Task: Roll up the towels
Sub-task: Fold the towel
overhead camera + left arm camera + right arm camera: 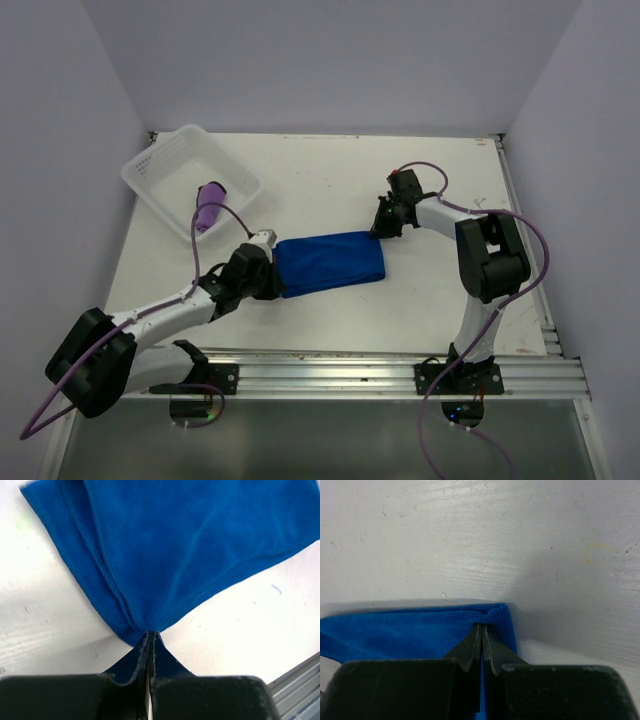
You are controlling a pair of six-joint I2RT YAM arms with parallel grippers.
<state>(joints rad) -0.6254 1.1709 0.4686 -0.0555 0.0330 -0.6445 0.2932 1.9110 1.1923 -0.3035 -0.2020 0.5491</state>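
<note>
The royal blue towel (330, 262) lies folded into a long strip across the middle of the table. My left gripper (272, 282) is shut on its left end; in the left wrist view the blue towel (190, 550) bunches into the closed fingertips (150, 635). My right gripper (380, 228) is shut on the far right corner, where the blue towel (410, 632) folds around the fingertips (482, 626). The purple towel (210, 208) sits rolled up inside the white basket (160, 170).
The white plastic basket stands at the back left of the table. A metal rail (380, 375) runs along the near edge, also seen as the rail (300, 685). White walls enclose the table on three sides.
</note>
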